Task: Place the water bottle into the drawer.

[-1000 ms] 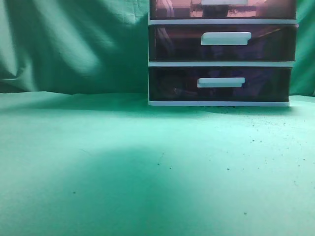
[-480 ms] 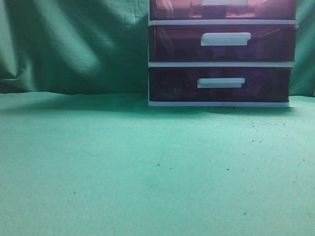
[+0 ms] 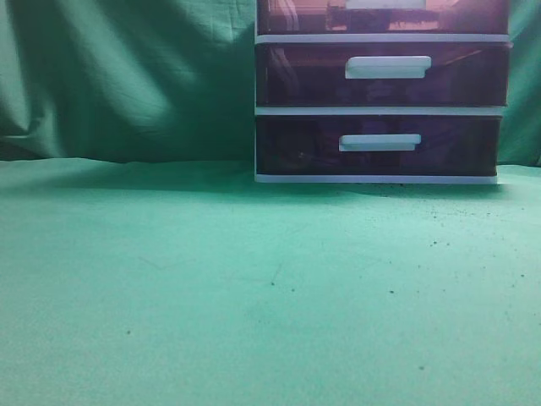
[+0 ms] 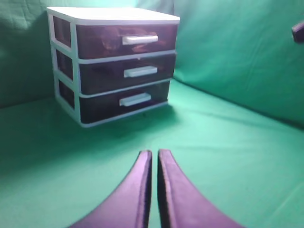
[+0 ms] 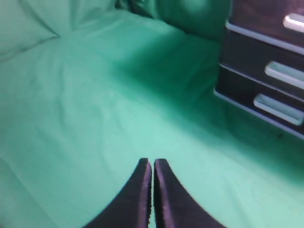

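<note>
The white-framed unit stands on the green cloth at the back right. Its top drawer (image 3: 296, 15) is dark purple-brown with a white bar handle, cut off by the exterior view's top edge. It appears pushed in in the left wrist view (image 4: 99, 40), and its handle corner shows in the right wrist view (image 5: 294, 21). The water bottle is not in view in any frame. My left gripper (image 4: 155, 153) is shut and empty, above the cloth in front of the unit. My right gripper (image 5: 152, 161) is shut and empty, left of the unit. Neither gripper shows in the exterior view.
The two lower drawers (image 3: 380, 76) (image 3: 380, 144) look shut. Green cloth (image 3: 211, 288) covers the table and hangs as a backdrop behind. A dark object (image 4: 298, 31) shows at the right edge of the left wrist view.
A dark shadow on the cloth in the near middle of the exterior view has faded away. The drawer unit has not moved.
</note>
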Tool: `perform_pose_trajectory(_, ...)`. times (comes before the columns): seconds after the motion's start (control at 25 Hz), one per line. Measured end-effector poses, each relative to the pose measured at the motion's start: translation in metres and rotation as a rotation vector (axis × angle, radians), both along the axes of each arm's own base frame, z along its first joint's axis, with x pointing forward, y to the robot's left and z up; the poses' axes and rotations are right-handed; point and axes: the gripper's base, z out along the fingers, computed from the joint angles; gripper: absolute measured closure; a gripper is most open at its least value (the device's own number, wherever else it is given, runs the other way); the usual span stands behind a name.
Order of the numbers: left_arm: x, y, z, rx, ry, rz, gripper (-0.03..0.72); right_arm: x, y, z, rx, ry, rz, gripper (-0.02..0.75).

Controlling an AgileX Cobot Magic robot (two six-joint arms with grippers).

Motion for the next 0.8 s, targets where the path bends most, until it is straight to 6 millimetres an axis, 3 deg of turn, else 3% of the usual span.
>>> perform_pose_trajectory(0.2, 0.005, -0.003, -0.018, -0.068, 0.044, 0.005, 0.688, -0.033, -0.008, -0.041, 0.043, -0.162, 0.065, 0.738)
perform_pose_trajectory(0.36, 0.013, -0.007, -0.038, -0.03, 0.064, 0.026, 0.688, -0.044, -0.011, -0.074, 0.067, -0.203, 0.078, 0.738)
perform_pose_trajectory(0.6, 0.024, -0.012, -0.075, 0.078, 0.108, 0.051, 0.688, -0.04, -0.009, -0.121, 0.137, -0.111, 0.038, 0.738)
perform_pose_trajectory(0.8, 0.027, -0.014, -0.099, 0.118, 0.162, 0.051, 0.688, -0.031, -0.011, -0.139, 0.209, -0.092, -0.057, 0.738)
